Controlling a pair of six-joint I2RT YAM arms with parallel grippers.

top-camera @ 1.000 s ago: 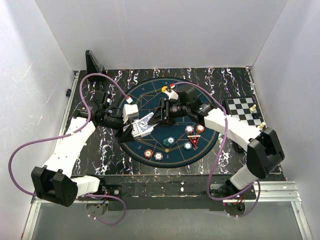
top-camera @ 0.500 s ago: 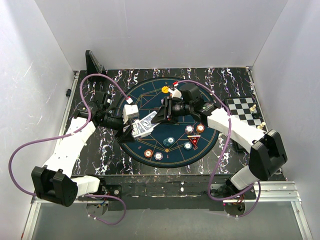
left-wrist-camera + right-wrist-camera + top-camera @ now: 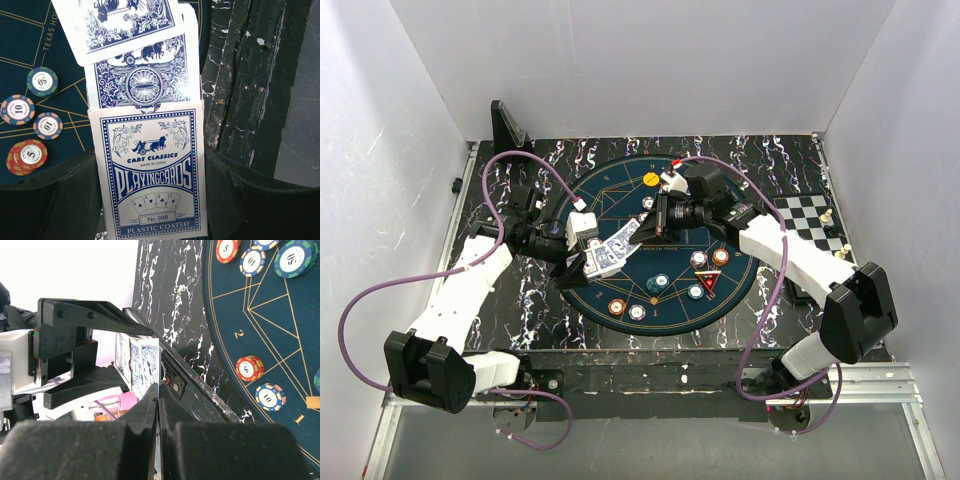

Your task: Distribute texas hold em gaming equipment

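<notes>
My left gripper (image 3: 588, 262) is shut on a blue-white playing card box (image 3: 150, 170), held above the mat's left side. Several cards (image 3: 145, 80) stick out of its open end. My right gripper (image 3: 640, 232) is shut on the edge of the topmost card (image 3: 145, 365), which is slid partly out of the box (image 3: 605, 257). Striped poker chips (image 3: 662, 281) lie on the round dark teal mat (image 3: 620, 195), with more at its front (image 3: 617, 307) and right (image 3: 720, 256). A red-black triangular marker (image 3: 707, 284) lies by the right chips.
A black-white chessboard (image 3: 810, 220) with pieces sits at the right edge. A black upright stand (image 3: 507, 125) is at the back left. A yellow chip (image 3: 650, 179) lies at the mat's far side. White walls surround the table.
My right gripper has moved away from the deck and shifted slightly back. The top card has slid further out of the box. The left gripper has hardly moved.
</notes>
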